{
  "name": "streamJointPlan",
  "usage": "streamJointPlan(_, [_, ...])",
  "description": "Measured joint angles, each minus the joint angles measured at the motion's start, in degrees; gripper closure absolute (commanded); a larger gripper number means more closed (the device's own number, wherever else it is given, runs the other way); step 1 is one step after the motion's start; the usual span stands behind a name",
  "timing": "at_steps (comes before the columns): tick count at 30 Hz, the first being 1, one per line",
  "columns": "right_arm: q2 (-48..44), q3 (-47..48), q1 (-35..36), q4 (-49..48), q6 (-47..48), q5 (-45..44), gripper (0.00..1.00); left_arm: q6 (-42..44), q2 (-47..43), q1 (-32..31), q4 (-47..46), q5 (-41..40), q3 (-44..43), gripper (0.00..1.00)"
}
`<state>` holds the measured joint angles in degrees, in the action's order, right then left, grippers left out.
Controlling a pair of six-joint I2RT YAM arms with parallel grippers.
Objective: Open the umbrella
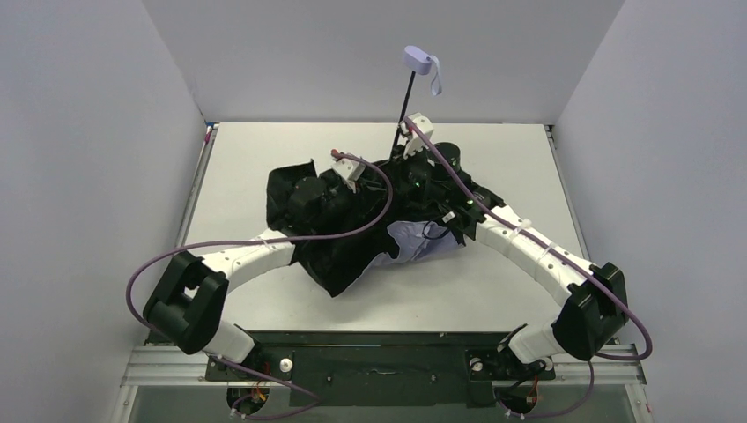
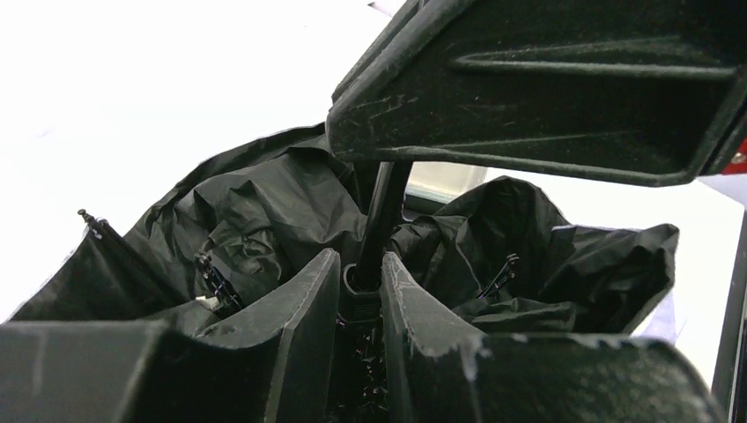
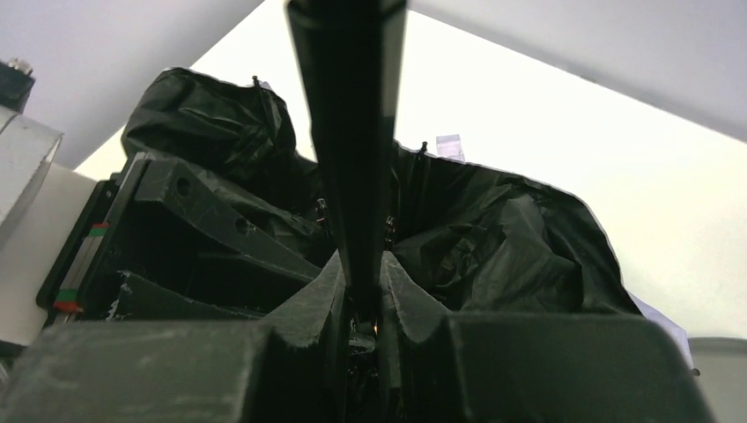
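White table (image 1: 264, 150), umbrella (image 1: 330, 260) crumpled, right pincer (image 3: 361, 269) clenched on its shaft (image 3: 348, 132), left pincer (image 2: 361, 269) astride it, grip unclear

In the top view the left gripper (image 1: 374, 181) and the right gripper (image 1: 401, 157) sink into the black folds of the umbrella (image 1: 335, 251), so their tips cannot be made out there. From the left wrist, the shaft (image 2: 384, 207) vanishes above the fingers (image 2: 308, 300) behind the right gripper, which is itself cut off by the top and right edges. Below the fingertips the collar (image 2: 357, 280) disappears into dark shadow. From the right wrist, the shaft rises from between the fingers (image 3: 407, 295), blurred close to the lens, and runs out of the top edge. Lower down, the gap between those fingers is too dark to read.
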<state>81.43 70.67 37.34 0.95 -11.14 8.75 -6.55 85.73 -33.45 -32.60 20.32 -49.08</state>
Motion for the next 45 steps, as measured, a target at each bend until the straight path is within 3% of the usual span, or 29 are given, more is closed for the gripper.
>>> streamJointPlan(8, [0.0,-7.6,-0.7,-1.2,-1.8,3.7,1.00,-9.0,3.0,-7.2,-15.0,-15.6,12.4,0.80])
streamJointPlan(17, [0.0,-8.7,-1.9,-2.1,-2.3,4.4,1.00,-10.9,10.0,-9.1,-28.4,-20.5,15.1,0.78])
streamJointPlan(23, [1.4,-7.7,-2.9,-2.3,-2.9,4.3,1.00,-11.5,12.8,-9.6,-29.2,-22.9,13.2,0.76])
streamJointPlan(30, [3.7,-4.0,-3.2,-0.4,-5.0,7.8,1.00,-10.6,7.7,-9.5,-26.8,-26.3,15.5,0.63])
streamJointPlan(35, [3.7,-4.0,-2.0,-1.9,-6.1,10.3,1.00,-4.9,1.2,-9.2,-25.0,-26.6,18.4,0.60])
streamJointPlan(45, [3.4,-4.9,-1.6,-4.9,-5.1,11.2,1.00,7.4,-0.4,-9.7,-23.8,-26.1,17.0,0.58])
